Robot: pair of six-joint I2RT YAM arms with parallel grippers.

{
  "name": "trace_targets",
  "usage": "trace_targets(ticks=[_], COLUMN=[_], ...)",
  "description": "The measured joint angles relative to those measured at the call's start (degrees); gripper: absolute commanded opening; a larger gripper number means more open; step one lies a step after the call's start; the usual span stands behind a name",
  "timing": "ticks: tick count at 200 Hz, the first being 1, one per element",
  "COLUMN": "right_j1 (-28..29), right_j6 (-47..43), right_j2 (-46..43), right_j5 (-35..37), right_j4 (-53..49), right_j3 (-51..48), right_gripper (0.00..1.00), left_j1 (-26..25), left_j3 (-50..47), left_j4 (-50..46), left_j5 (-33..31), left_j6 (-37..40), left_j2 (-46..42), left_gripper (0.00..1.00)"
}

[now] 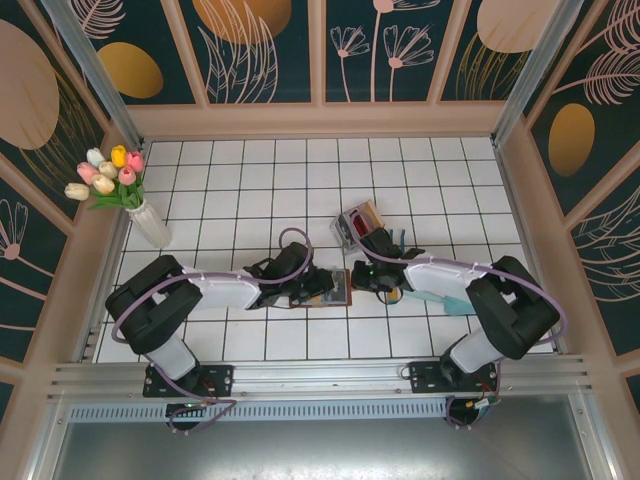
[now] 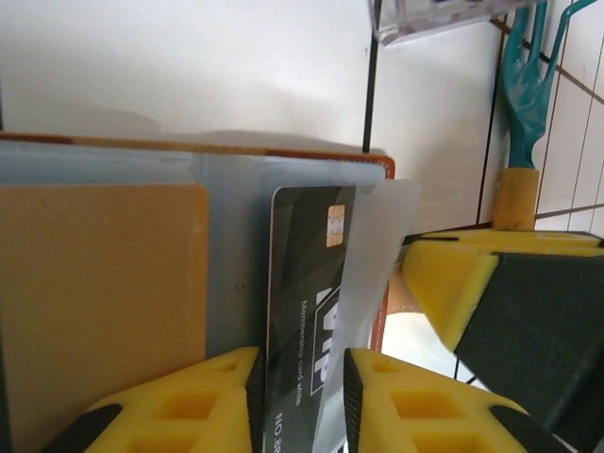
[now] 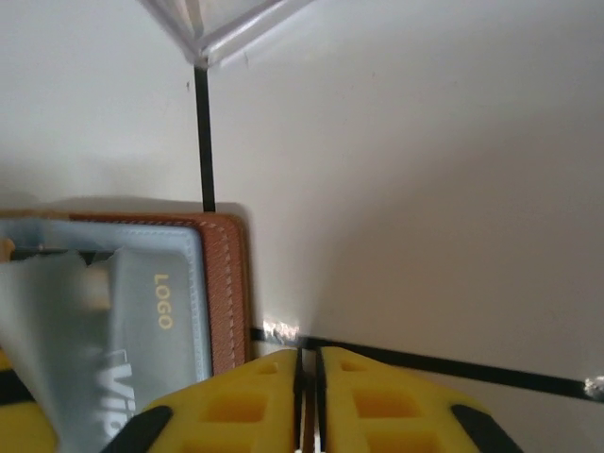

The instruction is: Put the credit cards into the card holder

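grey card [image 2: 302, 293] half into card holder [image 2: 189, 146], left end effector [image 2: 304, 363] narrowly parted around it (can't tell if gripping), right end effector [image 3: 309, 357] nearly closed beside card holder edge

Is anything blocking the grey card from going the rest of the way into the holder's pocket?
Nothing solid visible. The grey card is partway under the clear sleeve of the card holder, with its front edge nearly at the pocket's far edge. The tan card sits in the neighbouring pocket, off its line. The sleeve looks rumpled and might snag.

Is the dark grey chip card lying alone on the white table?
No, the dark grey card sits partly inside a clear pocket of the brown leather wallet.
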Motion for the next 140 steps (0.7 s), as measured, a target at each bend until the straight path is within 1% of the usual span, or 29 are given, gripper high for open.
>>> trace_targets(ticks=[12, 20, 41, 55, 65, 80, 90, 109, 140], right_j1=[-0.87, -1.79, -4.94, -7.13, -8.55, -9.77, -9.9, -9.6, -8.9], right_j6=[-1.22, -1.88, -4.15, -6.16, -8.28, -11.74, -15.02, -19.93, -25.57], right_j2=[-0.83, -1.73, -4.9, -6.6, -6.93, -5.9, -3.67, 1.49, 9.14], right_j5=[-0.96, -1.46, -2.78, -2.95, -2.43, 0.2, 2.67, 7.72, 13.31], right_j4=[-1.79, -2.97, -5.07, -6.51, -7.72, -10.01, -11.69, -13.22, -15.8], right_j3=[1.05, 2.19, 5.73, 8.96, 11.89, 16.83, 20.9, 26.84, 31.36], right_gripper=[0.37, 0.44, 0.55, 0.55, 0.55, 0.47, 0.42, 0.37, 0.35], left_j1=[0.0, 0.0, 0.02, 0.02, 0.02, 0.04, 0.48, 2.23, 7.41], left_j3=[0.46, 0.61, 0.87, 1.51, 2.05, 3.23, 4.24, 6.03, 9.16], left_j4=[-1.88, -3.08, -5.88, -8.07, -9.49, -11.32, -12.09, -12.15, -9.94], left_j5=[-1.05, -1.6, -3.45, -4.9, -6.01, -7.48, -7.74, -7.1, -4.22], left_j6=[0.76, 1.31, 2.58, 3.39, 3.96, 4.92, 5.77, 6.69, 6.84], left_j2=[-1.2, -2.19, -4.74, -5.88, -6.47, -6.99, -6.99, -6.95, -4.26], left_gripper=[0.43, 0.44, 0.51, 0.52, 0.56, 0.58, 0.59, 0.6, 0.63])
